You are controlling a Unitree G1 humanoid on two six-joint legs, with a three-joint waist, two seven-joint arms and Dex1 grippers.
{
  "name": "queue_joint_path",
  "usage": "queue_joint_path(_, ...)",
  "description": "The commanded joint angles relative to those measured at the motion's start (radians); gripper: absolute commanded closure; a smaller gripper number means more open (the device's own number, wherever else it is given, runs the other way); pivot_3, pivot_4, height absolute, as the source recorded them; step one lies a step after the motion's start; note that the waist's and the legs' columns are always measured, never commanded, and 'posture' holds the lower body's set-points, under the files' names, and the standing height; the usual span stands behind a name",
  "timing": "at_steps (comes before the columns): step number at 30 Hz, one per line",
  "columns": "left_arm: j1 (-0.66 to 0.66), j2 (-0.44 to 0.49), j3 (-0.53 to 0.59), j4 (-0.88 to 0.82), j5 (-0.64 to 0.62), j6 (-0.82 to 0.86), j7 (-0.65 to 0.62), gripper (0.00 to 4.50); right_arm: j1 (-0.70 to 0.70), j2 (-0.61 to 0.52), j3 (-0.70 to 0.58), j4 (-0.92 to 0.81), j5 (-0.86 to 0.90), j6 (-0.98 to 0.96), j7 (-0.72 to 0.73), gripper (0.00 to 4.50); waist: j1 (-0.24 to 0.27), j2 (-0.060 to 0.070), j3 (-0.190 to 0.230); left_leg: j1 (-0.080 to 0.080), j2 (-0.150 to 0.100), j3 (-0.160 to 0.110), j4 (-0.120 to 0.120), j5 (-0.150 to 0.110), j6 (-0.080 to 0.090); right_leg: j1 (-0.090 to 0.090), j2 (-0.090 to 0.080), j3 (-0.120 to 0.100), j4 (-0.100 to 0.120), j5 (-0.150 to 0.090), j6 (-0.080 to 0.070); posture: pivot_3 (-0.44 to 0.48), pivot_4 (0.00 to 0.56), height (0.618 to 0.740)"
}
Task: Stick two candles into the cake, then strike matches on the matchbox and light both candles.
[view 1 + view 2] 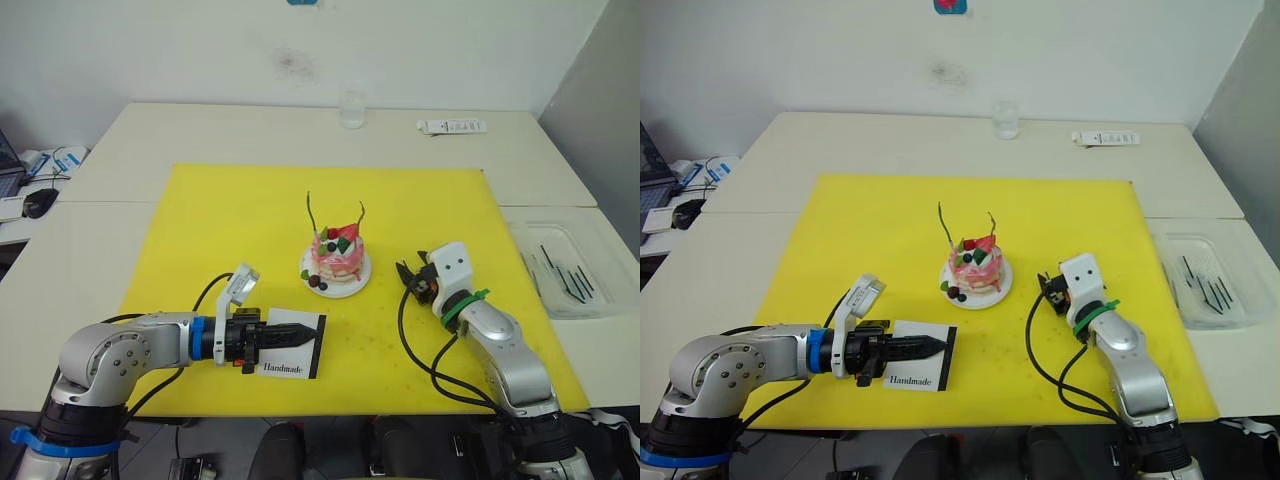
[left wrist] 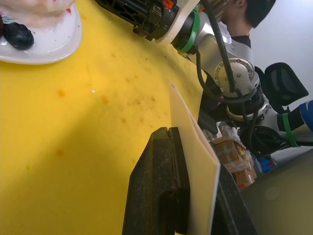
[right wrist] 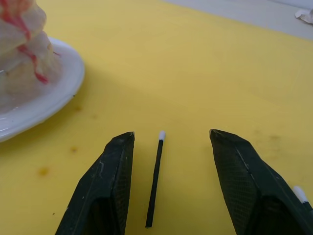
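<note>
- The left gripper (image 1: 300, 336) clamps the matchbox (image 1: 291, 346) above the yellow mat (image 1: 200, 230).
- The right gripper (image 3: 168, 142) gapes wide around a match (image 3: 155, 182) lying near the cake (image 1: 335, 257), which holds both candles (image 1: 311, 212).

Bare yellow mat (image 1: 220, 230) is lying open to the left and behind the small round pink cake on its white plate (image 1: 336, 262), giving passage. Two thin wavy candles (image 1: 311, 212) are standing up from it, blocking overhead approach. A short dark white-tipped match (image 3: 155, 182) is lying between the right gripper's (image 3: 171, 142) spread fingers.
</note>
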Motion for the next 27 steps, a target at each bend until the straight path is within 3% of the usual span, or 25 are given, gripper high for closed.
queue_joint_path(1, -0.004, 0.004, -0.001, -0.017, 0.004, -0.018, -0.005, 4.50, -0.016, 0.007, -0.009, -0.024, -0.006, 0.032, -0.018, 1.97, 0.000, 0.000, 0.000, 0.000, 0.000, 0.000, 0.000, 0.000, 0.000, 0.000, 0.000, 0.000, 0.000, 0.000, 0.000, 0.000, 0.150, 0.740)
queue_joint_path(8, -0.003, -0.001, -0.007, -0.016, 0.011, -0.025, -0.004, 4.50, -0.016, 0.052, -0.007, -0.063, 0.019, 0.192, -0.032, 1.97, 0.000, 0.000, 0.000, 0.000, 0.000, 0.000, 0.000, 0.000, 0.000, 0.000, 0.000, 0.000, 0.000, 0.000, 0.000, 0.000, 0.150, 0.740)
queue_joint_path(11, -0.001, -0.003, -0.008, -0.016, 0.012, -0.026, -0.001, 4.50, -0.019, 0.086, -0.029, -0.069, 0.034, 0.239, -0.059, 2.57, 0.000, 0.000, 0.000, 0.000, 0.001, 0.000, 0.000, 0.000, 0.000, 0.000, 0.001, 0.000, 0.001, 0.000, 0.000, 0.000, 0.150, 0.740)
queue_joint_path(16, 0.009, -0.005, -0.009, -0.019, 0.015, -0.030, 0.001, 4.50, -0.022, 0.096, -0.026, -0.066, 0.040, 0.251, -0.058, 4.33, 0.000, 0.000, 0.000, 0.001, 0.000, 0.000, 0.000, 0.000, 0.000, 0.001, 0.001, 0.000, 0.001, 0.000, 0.000, 0.000, 0.150, 0.740)
queue_joint_path(17, 0.010, -0.005, -0.009, -0.019, 0.016, -0.031, 0.001, 4.50, -0.022, 0.097, -0.026, -0.067, 0.041, 0.250, -0.057, 4.49, 0.000, 0.000, 0.000, 0.001, 0.000, 0.000, 0.000, 0.000, 0.000, 0.001, 0.001, 0.000, 0.001, 0.000, 0.000, 0.000, 0.150, 0.740)
queue_joint_path(27, 0.016, -0.008, -0.006, -0.017, 0.019, -0.035, 0.011, 4.50, -0.008, 0.064, -0.023, -0.150, 0.078, 0.196, 0.017, 4.49, 0.000, 0.000, 0.000, 0.001, 0.000, 0.000, 0.000, 0.000, 0.000, 0.001, 0.001, 0.000, 0.001, 0.000, 0.000, 0.000, 0.150, 0.740)
